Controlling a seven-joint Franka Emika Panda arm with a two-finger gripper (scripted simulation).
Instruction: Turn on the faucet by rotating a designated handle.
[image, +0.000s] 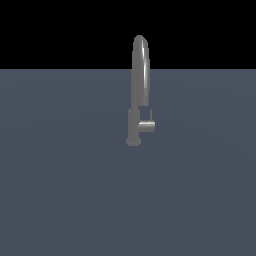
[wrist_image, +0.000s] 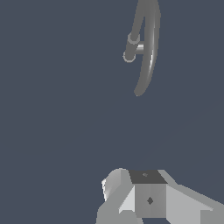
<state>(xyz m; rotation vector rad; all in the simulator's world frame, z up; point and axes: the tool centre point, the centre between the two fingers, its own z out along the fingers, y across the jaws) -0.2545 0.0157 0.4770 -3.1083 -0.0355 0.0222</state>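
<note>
Exterior view: faucet (image: 139, 90) stands upright near centre of a flat grey-blue table (image: 60, 190), a bit toward 12 o'clock of the middle. Thick round base column at the bottom, slim arched spout rising above it, top of the arch crossing into the black background. Handle (image: 147, 125) is a short horizontal stub jutting from the base column toward 3 o'clock in this view, low on the faucet, just above the table. Spout tip hangs down just above the handle, w/ a small gap between them. No arm or tool seen in this view.

Wrist view: faucet (wrist_image: 146, 48) seen from above, at approx 12 o'clock of the picture, arch running lengthwise. Handle (wrist_image: 138, 47) shows as a short bar between the base column's round top and the spout, on the spout side of the column. Tool (wrist_image: 146, 199) shows only as a grey-and-white blocky body w/ a dark top face at 6 o'clock, cut off by the edge. Fingertips not visible, so can't tell whether it's spread or closed; nothing seen in it. Faucet and handle sit well apart from the tool, bare table between them, no contact. From the tool, the faucet lies roughly straight ahead at 12 o'clock.
</note>
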